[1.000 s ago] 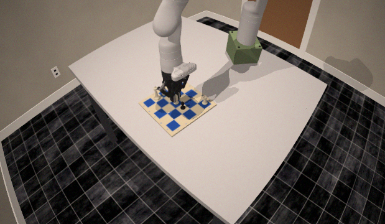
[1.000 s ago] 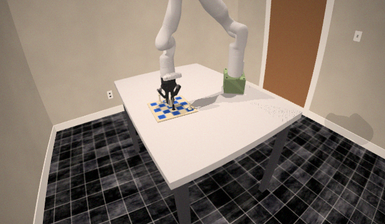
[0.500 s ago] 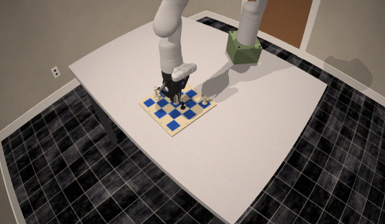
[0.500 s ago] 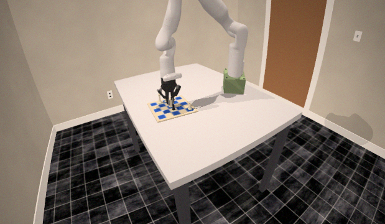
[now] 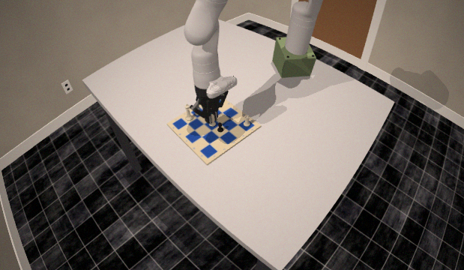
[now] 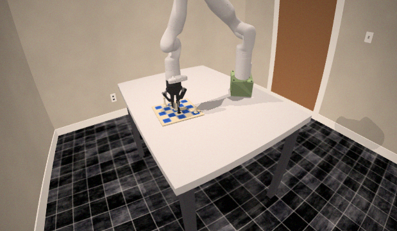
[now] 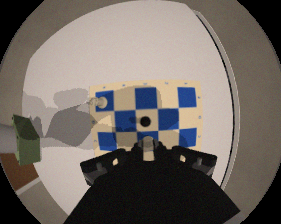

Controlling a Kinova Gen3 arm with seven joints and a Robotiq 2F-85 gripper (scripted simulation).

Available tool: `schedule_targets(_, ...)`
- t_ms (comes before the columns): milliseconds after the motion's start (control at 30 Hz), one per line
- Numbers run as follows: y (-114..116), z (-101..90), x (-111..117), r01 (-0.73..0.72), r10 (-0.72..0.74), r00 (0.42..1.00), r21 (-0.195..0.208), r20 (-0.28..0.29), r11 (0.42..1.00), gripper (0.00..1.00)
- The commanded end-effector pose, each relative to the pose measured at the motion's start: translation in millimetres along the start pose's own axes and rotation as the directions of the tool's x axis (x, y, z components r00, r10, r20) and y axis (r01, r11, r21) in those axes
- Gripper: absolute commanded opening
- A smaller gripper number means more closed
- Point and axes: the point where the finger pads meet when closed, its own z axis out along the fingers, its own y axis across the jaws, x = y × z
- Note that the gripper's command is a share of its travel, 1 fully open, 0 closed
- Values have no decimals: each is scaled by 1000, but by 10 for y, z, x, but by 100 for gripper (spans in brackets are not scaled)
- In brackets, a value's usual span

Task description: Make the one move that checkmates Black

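A small blue-and-cream chessboard [image 5: 214,129] lies on the white table and also shows in the exterior view [image 6: 177,113]. My gripper [image 5: 212,119] stands upright over the board's middle, shut on a small white piece [image 7: 145,149] that shows cream between the fingertips in the wrist view. I cannot tell whether its base touches the board. A black piece [image 5: 220,127] stands just in front of the fingers and shows in the wrist view [image 7: 144,121]. A tall white piece [image 5: 187,111] stands at the board's left corner. Another white piece [image 5: 246,121] stands at the right corner.
The arm's green base block [image 5: 294,58] sits at the table's far side, well away from the board. The table edge runs close to the board's left side. The arm's shadow falls on the table to the right of the board.
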Motion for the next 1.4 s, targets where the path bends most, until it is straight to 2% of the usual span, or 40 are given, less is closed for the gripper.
schedule_targets(0, 0, 12, -19, 1, -1, 1000, -2, 4, 1000, 0)
schedule_targets(700, 0, 12, -19, 1, -1, 1000, -2, 4, 1000, 0)
schedule_targets(733, 0, 12, -19, 1, -1, 1000, -2, 4, 1000, 8)
schedule_targets(800, 0, 12, -19, 1, -1, 1000, -2, 4, 1000, 8)
schedule_targets(833, 0, 12, -19, 1, -1, 1000, -2, 4, 1000, 15)
schedule_targets(967, 0, 12, -19, 1, -1, 1000, -2, 4, 1000, 15)
schedule_targets(1000, 0, 12, -19, 1, -1, 1000, -2, 4, 1000, 23)
schedule_targets(1067, 0, 12, -19, 1, -1, 1000, -2, 4, 1000, 23)
schedule_targets(1100, 0, 12, -19, 1, -1, 1000, -2, 4, 1000, 31)
schedule_targets(1167, 0, 12, -19, 1, -1, 1000, -2, 4, 1000, 31)
schedule_targets(1200, 0, 12, -19, 1, -1, 1000, -2, 4, 1000, 39)
schedule_targets(1367, 0, 12, -19, 1, -1, 1000, -2, 4, 1000, 39)
